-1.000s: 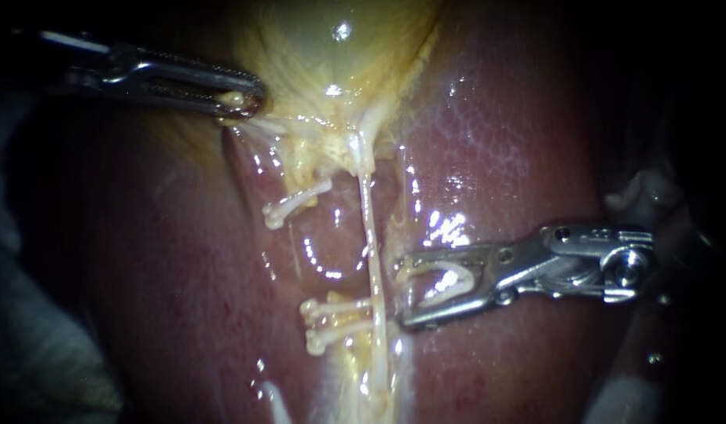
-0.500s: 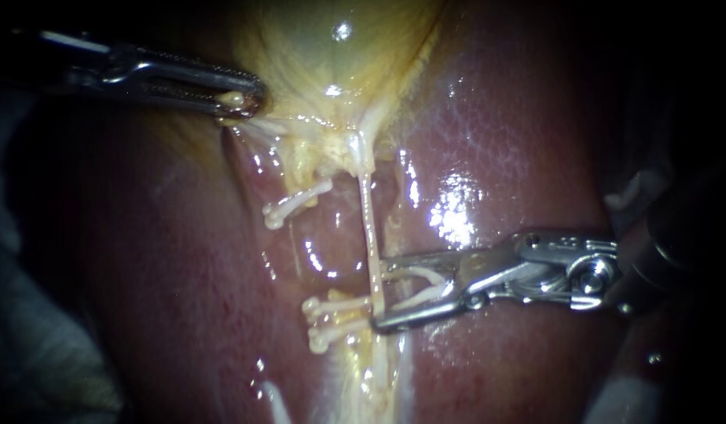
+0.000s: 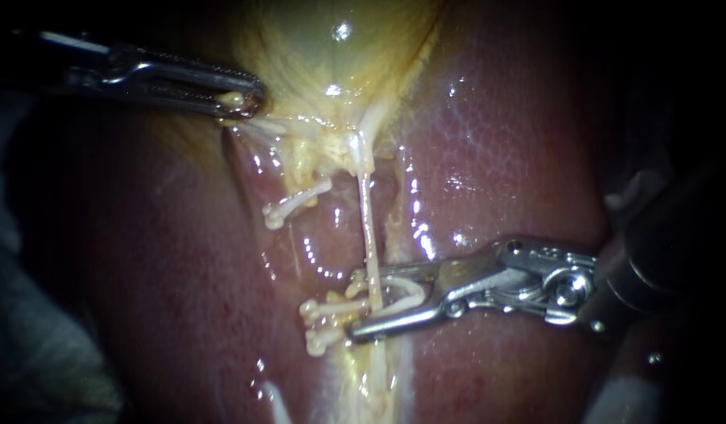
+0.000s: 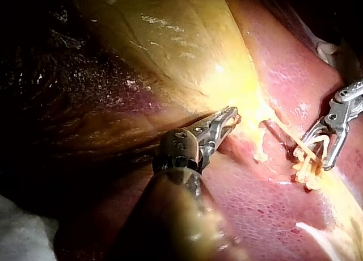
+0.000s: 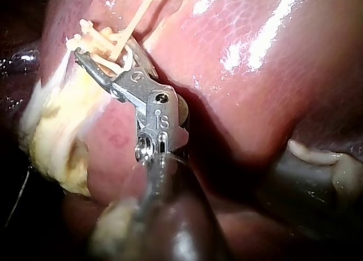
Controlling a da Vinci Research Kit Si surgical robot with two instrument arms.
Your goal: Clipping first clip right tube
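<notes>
Over the liver (image 3: 520,157), left instrument (image 3: 249,100) jaws clenched on the gallbladder (image 3: 339,63), right instrument (image 3: 357,305) jaws holding a spread clip (image 3: 414,290) astride the right tube (image 3: 368,228).

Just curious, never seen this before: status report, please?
Left instrument shut on gallbladder. Right instrument jaws carry open clip astride right tube, not yet squeezed. Other clips close beside its tips.

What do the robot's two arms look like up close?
Both have dark, round shafts ending in small, shiny silver metal hands. The left instrument has a long, narrow hand with tiny ridges. The right instrument has a chunkier hand with round pins, a screw and small stamped marks.
</notes>
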